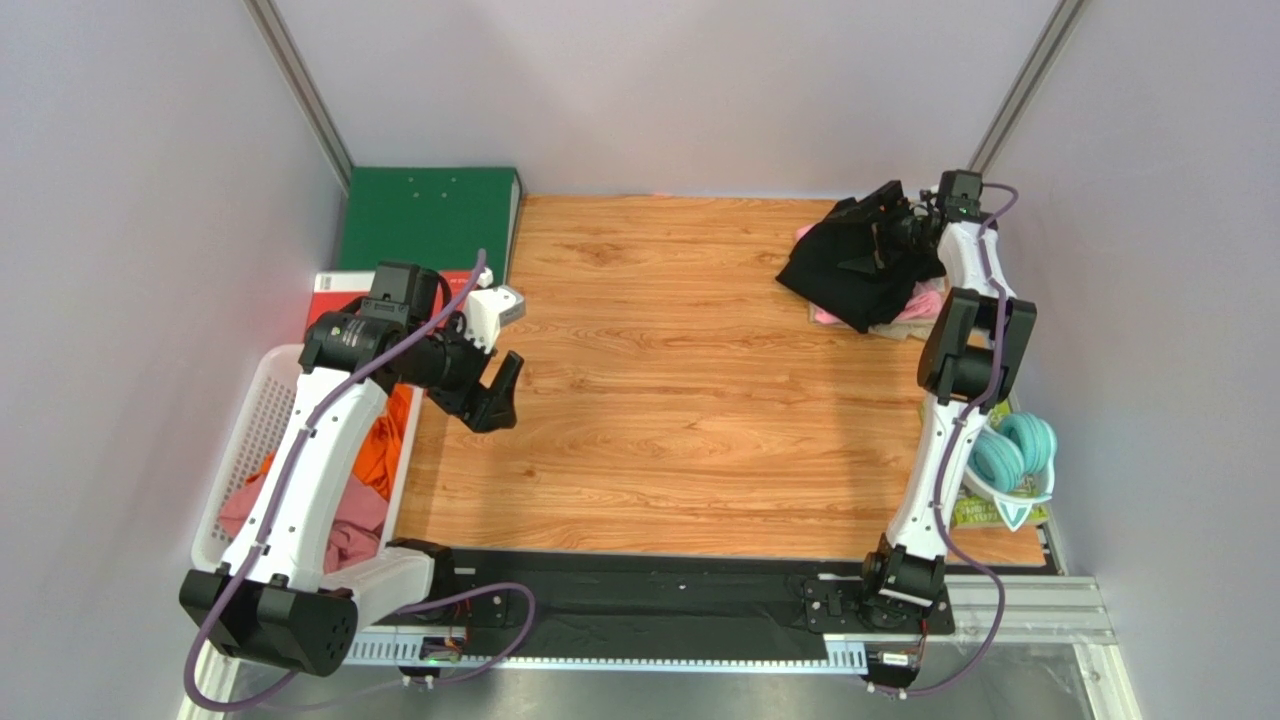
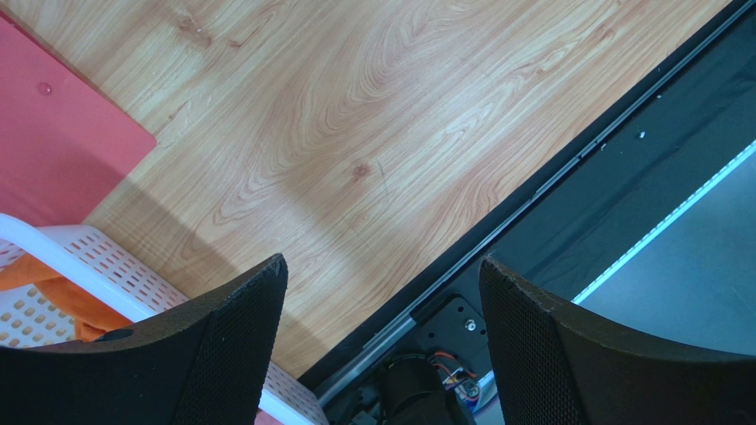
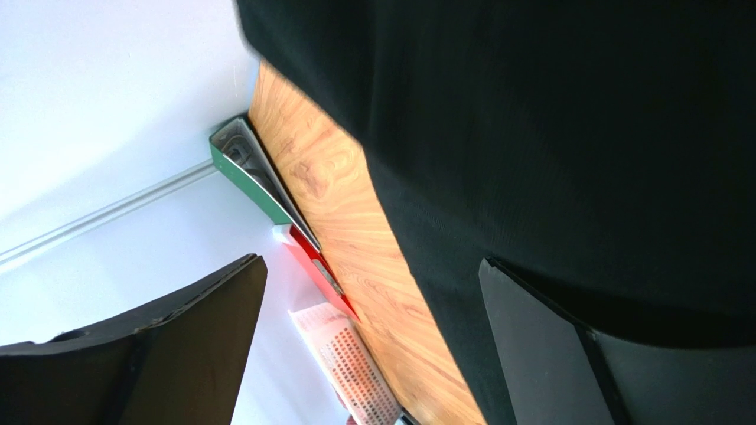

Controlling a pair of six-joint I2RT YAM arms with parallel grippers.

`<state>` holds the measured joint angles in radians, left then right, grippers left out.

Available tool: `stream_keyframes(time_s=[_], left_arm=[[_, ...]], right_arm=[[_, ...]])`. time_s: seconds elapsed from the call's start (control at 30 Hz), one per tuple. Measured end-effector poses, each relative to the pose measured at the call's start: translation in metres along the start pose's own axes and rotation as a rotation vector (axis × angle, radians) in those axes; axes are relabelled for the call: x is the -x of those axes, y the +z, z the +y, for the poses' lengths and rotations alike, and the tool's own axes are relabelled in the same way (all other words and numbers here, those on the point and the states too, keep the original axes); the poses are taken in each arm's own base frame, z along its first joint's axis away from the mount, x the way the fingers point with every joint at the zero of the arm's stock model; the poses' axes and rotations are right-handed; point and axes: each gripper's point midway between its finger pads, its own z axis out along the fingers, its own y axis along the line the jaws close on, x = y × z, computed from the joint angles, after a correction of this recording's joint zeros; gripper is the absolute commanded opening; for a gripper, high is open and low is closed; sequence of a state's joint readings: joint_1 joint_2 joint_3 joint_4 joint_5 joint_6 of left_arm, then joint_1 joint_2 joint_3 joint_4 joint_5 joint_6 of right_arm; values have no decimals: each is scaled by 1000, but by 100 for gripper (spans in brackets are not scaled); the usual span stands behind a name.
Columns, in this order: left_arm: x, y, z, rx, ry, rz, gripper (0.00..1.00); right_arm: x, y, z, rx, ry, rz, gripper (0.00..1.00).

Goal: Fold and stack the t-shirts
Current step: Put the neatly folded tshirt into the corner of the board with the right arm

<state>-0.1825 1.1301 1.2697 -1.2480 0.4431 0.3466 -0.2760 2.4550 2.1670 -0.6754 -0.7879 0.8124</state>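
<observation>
A black t-shirt (image 1: 842,267) lies on a small pile at the table's far right corner, with pink and beige cloth (image 1: 906,312) showing under it. My right gripper (image 1: 897,225) is over this pile, open. In the right wrist view the black shirt (image 3: 550,133) fills the upper right, and one finger of the right gripper (image 3: 368,261) rests against it; nothing sits between the jaws. My left gripper (image 1: 490,393) is open and empty above the table's left side, beside the basket. An orange shirt (image 1: 388,435) and a dusty-rose shirt (image 1: 338,528) lie in the basket.
The white perforated basket (image 1: 256,413) stands on the table's left side; its rim (image 2: 106,288) and the orange shirt (image 2: 53,297) show in the left wrist view. A green binder (image 1: 428,218) and a red binder (image 1: 338,288) lie far left. A teal coiled bundle (image 1: 1014,450) sits at the right edge.
</observation>
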Motion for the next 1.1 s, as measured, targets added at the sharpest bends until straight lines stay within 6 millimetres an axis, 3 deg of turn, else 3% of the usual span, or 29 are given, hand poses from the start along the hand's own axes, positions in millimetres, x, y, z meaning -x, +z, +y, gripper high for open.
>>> stream_keyframes(time_s=[0.1, 0.2, 0.37, 0.47, 0.53, 0.57, 0.63, 0.7, 0.73, 0.8, 0.87, 1.0, 1.1], left_arm=[[0, 0, 1, 5, 0, 2, 85], [-1, -1, 3, 21, 1, 2, 86], [3, -14, 18, 139, 8, -42, 88], [7, -34, 36, 256, -26, -118, 93], [9, -52, 54, 358, -64, -179, 98], [10, -58, 60, 393, -76, -201, 100], [15, -71, 76, 477, -107, -255, 100], [21, -77, 89, 531, -131, -309, 100], [23, -77, 94, 545, -139, -329, 100], [22, -67, 104, 555, -169, -349, 100], [20, -53, 112, 546, -202, -352, 100], [9, -15, 128, 479, -299, -297, 100], [4, -2, 132, 440, -357, -270, 100]], right_arm=[[-6, -10, 12, 18, -20, 6, 100], [-18, -32, 37, 58, -44, 4, 100], [-59, -94, 99, 118, -196, -61, 100], [-106, -132, 135, 96, -381, -137, 100], [-158, -152, 160, 78, -566, -196, 100], [-177, -160, 166, 79, -625, -214, 100], [-236, -182, 175, 122, -782, -244, 100], [-265, -209, 167, 162, -862, -302, 100], [-269, -227, 154, 156, -879, -366, 100], [-267, -250, 137, 134, -897, -473, 100], [-262, -261, 120, 88, -911, -541, 100], [-255, -237, 81, -28, -920, -480, 100], [-257, -211, 42, -123, -894, -377, 100]])
